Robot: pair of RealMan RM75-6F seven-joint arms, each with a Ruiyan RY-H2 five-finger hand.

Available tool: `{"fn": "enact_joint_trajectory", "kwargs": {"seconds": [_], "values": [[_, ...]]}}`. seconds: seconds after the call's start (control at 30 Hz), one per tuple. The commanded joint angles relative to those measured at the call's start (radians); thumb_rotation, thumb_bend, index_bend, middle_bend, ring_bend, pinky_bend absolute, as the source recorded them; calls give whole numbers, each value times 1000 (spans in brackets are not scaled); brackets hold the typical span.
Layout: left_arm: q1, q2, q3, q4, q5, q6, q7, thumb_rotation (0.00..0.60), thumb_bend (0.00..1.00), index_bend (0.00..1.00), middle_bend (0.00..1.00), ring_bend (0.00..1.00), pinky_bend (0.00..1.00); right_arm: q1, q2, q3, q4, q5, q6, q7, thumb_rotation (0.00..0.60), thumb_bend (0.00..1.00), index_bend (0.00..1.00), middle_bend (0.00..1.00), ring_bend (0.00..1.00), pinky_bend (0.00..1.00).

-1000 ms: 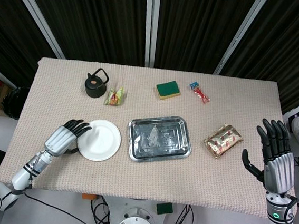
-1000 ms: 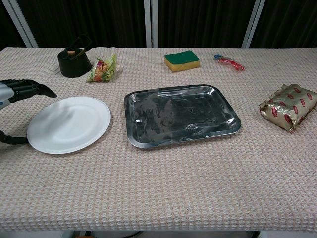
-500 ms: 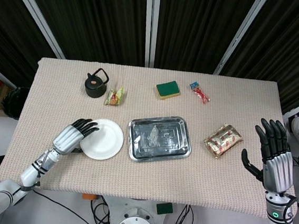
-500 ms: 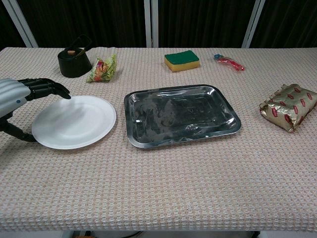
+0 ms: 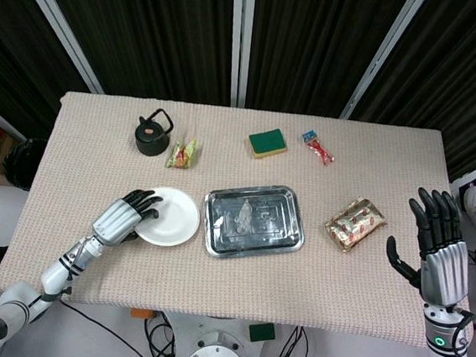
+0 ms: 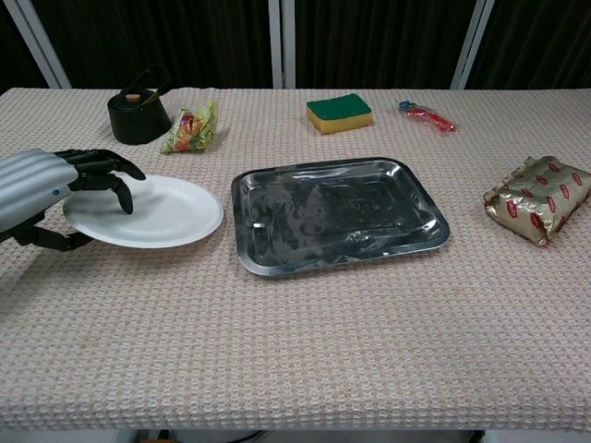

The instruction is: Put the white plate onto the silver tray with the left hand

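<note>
The left hand (image 6: 46, 189) grips the plate (image 6: 152, 212) at its 9 o'clock rim, fingers (image 6: 115, 180) over the top and thumb below. The plate lies just beside the tray (image 6: 337, 226), which sits at 3 o'clock from it, so the coming move likely runs toward 3 o'clock. The right hand (image 5: 435, 252) stands well apart at the table's far 3 o'clock side, fingers spread and holding nothing.
</note>
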Motion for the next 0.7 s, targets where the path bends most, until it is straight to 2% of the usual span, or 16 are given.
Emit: {"fn": "enact_joint_trajectory", "kwargs": {"seconds": [0.03, 0.3, 0.7], "values": [[0, -2, -1, 3, -3, 2, -2, 600, 486, 460, 202, 122, 211, -1, 1, 1, 0, 1, 1, 1, 600, 458, 0, 0, 0, 0], [8, -8, -10, 24, -16, 35, -12, 600, 482, 678, 220, 122, 212, -3, -1, 0, 4, 6, -2, 5, 600, 459, 0, 0, 0, 0], [16, -3, -78, 66, -65, 170, -88, 600, 483, 763, 249, 123, 212, -4, -1, -1, 1, 4, -2, -1, 600, 459, 0, 0, 0, 0]]}}
